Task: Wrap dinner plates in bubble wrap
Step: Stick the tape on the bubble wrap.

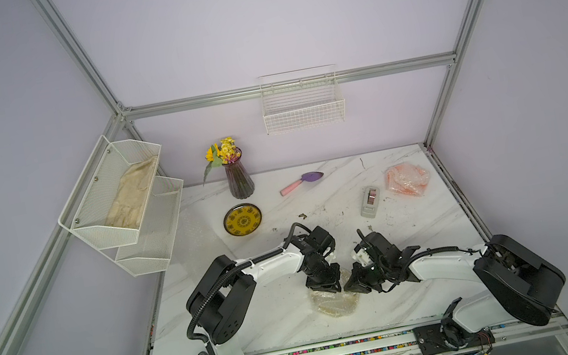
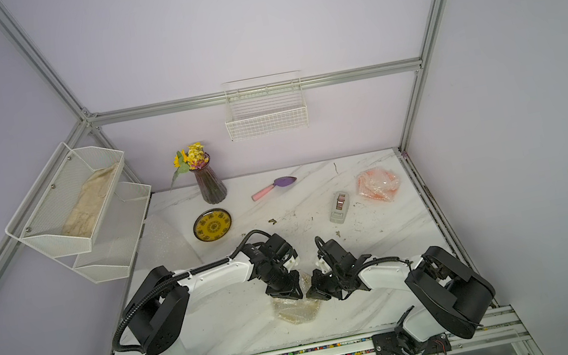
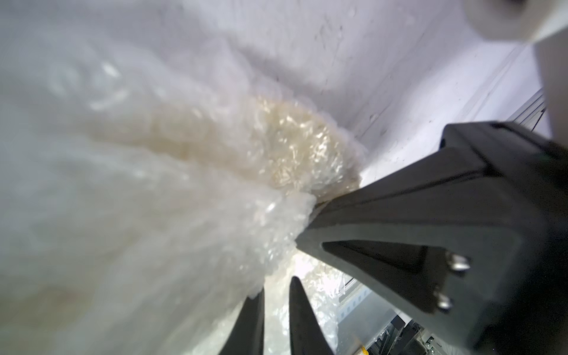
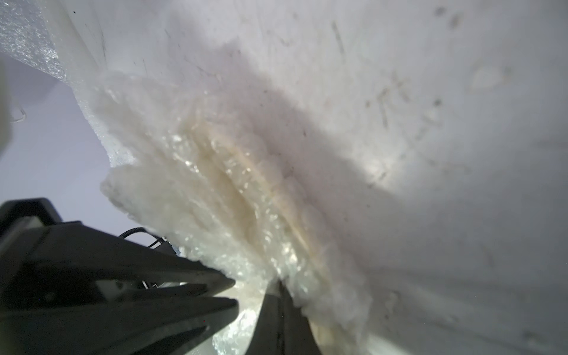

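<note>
A cream dinner plate [image 1: 336, 304] lies near the table's front, covered in crinkly bubble wrap [image 3: 190, 196]. Both grippers meet at its far edge. My left gripper [image 1: 327, 288] has its fingers nearly together, with a fold of the wrap bunched between them [image 3: 278, 284]. My right gripper [image 1: 349, 287] is shut, and the wrap gathers to a point at its tip [image 4: 278, 284]. A yellow patterned plate [image 1: 242, 219] lies bare at the back left. An orange plate [image 1: 406, 179] sits wrapped at the back right. A spare bubble wrap sheet [image 1: 195, 237] lies at the left edge.
A grey tape dispenser [image 1: 370, 201] stands right of centre. A pink and purple trowel [image 1: 301, 182] and a vase of flowers [image 1: 239, 178] are at the back. White mesh shelves [image 1: 122, 211] with a beige cloth hang left, and a wire basket [image 1: 303, 104] hangs on the back wall.
</note>
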Available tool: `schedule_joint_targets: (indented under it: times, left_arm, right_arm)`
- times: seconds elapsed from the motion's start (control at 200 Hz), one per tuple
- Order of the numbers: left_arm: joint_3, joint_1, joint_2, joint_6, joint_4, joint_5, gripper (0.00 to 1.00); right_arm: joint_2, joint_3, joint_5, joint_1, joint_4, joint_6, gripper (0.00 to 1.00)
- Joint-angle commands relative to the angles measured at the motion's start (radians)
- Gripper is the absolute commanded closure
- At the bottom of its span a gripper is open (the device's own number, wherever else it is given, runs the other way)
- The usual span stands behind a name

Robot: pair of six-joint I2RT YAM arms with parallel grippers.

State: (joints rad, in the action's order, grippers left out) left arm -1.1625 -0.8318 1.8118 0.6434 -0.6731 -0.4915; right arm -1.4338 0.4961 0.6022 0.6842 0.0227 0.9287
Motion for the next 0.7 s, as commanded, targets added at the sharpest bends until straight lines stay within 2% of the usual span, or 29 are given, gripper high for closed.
schedule_joint_targets:
  times: [0.0,0.245,0.375,0.445,0.52,0.695]
  left_arm:
    - [-0.127,0.011,0.054,0.009,0.002,-0.038,0.82]
    - [-0.126,0.01,0.109,0.043,0.086,-0.074,0.82]
    - [-0.127,0.008,0.172,0.034,-0.004,-0.026,0.83]
    - [-0.15,-0.002,0.22,-0.004,-0.127,0.065,0.84]
    - [-0.168,-0.019,0.267,-0.041,-0.218,0.154,0.84]
    - [-0.161,-0.049,0.331,-0.033,-0.332,0.344,0.79]
  right_arm:
    - [-0.054,-0.024,-0.05,0.003,-0.111,-0.018,1.0]
    - [-0.062,-0.01,-0.038,0.003,-0.116,-0.027,1.0]
    - [-0.058,0.009,-0.035,0.003,-0.143,-0.043,1.0]
    - [-0.051,0.024,-0.033,0.003,-0.168,-0.055,1.0]
    - [-0.03,0.044,-0.035,0.003,-0.2,-0.06,0.95]
    - [0.017,0.1,-0.046,0.003,-0.316,-0.066,0.77]
